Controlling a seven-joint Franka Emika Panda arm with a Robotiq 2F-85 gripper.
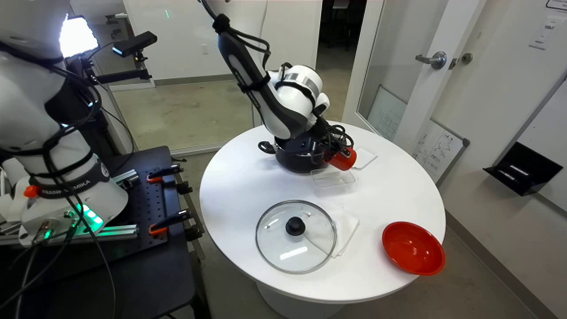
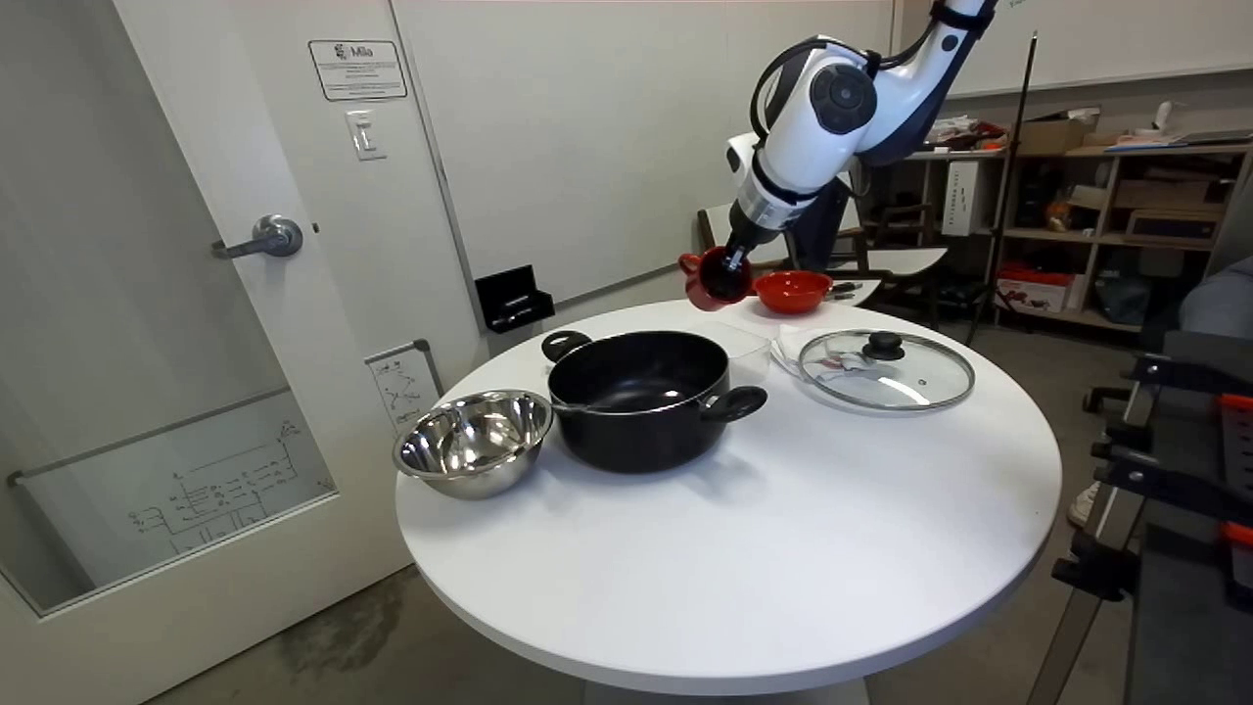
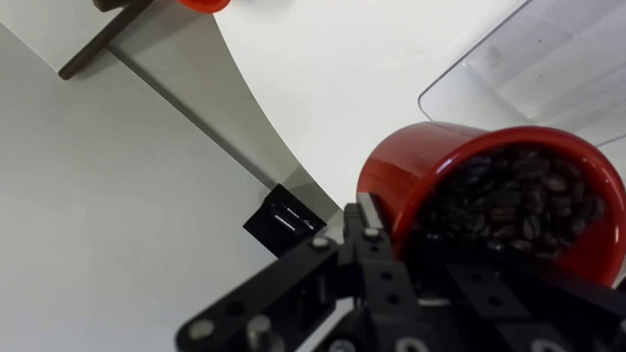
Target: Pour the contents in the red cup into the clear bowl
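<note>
- While one finger stands inside the rim and one outside, the black two-fingered gripper (image 3: 396,227) pinches the wall of a small, glossy, cylindrical red cup (image 1: 343,158).
- Cup: tilted, raised above a round white table (image 1: 234,190); dark coffee beans (image 3: 518,205) lie inside.
- Shallow, straight-edged, colourless clear bowl (image 1: 333,178): on the table, lower than the cup and close to it; whether directly beneath cannot be told.
- Two-handled round black pot (image 2: 636,433): beside the clear bowl; just left of the pot, in an exterior view, a shiny round metal bowl (image 2: 489,480).
- Black-knobbed round glass lid (image 1: 295,227): in an exterior view, at the near side, partly over a white sheet (image 1: 347,228).
- Wide, shallow red bowl (image 1: 414,248): in that view, at the near right edge.
</note>
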